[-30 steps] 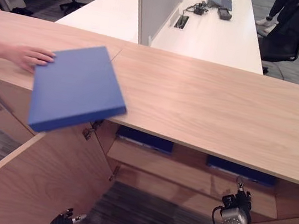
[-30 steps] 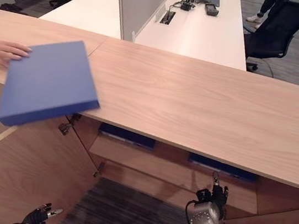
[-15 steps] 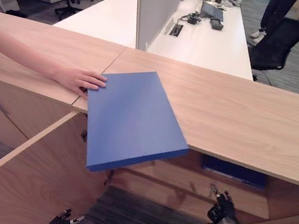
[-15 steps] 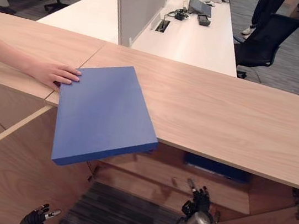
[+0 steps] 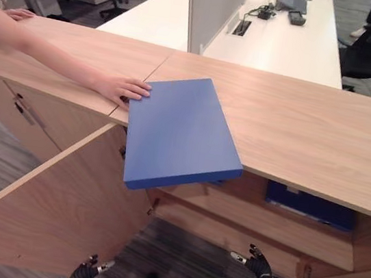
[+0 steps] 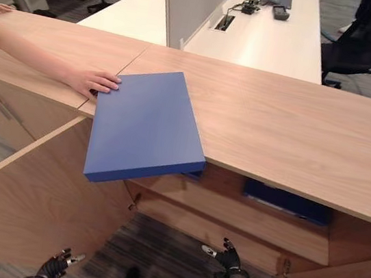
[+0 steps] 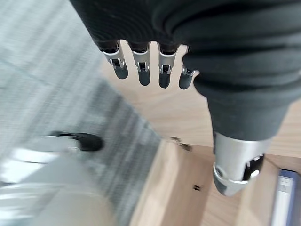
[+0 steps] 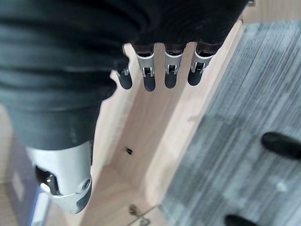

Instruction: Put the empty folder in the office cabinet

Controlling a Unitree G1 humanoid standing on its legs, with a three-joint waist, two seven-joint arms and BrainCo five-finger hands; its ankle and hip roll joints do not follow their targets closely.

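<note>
A flat blue rectangular folder (image 5: 178, 130) lies on the long light wooden bench (image 5: 310, 136), with its near end sticking out over the edge above the open wooden cabinet (image 5: 230, 214). A person's hand (image 5: 122, 89) touches its far left corner. The folder's long side runs from far to near. Both robot hands hang low, well below the folder. The left hand (image 5: 83, 275) and the right hand (image 5: 259, 277) have straight, loose fingers (image 7: 141, 66) and hold nothing. The right hand looks a bit nearer to the folder's hanging end.
</note>
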